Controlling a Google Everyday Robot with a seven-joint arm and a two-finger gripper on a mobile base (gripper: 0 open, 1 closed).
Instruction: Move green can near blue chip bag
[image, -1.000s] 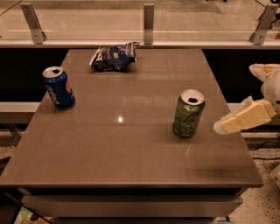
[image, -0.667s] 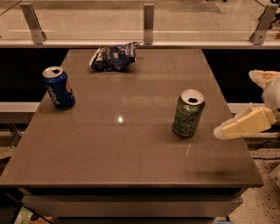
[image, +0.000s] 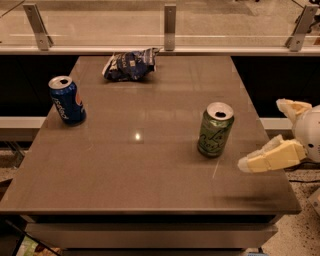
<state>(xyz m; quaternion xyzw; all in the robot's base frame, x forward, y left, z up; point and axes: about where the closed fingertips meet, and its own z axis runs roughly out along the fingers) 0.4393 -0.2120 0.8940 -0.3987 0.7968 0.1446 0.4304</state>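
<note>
Tool (image: 264, 135) rt of green can (image: 215, 130); Pepsi can (image: 67, 100) far left

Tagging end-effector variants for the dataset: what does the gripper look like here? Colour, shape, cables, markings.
The gripper, at the table's right edge, right of the green can, has two chunky cream-yellow fingers with blocky, segmented surfaces. They are mounted on a rounded white housing. No markings, sleeve or cable shows on it.
</note>
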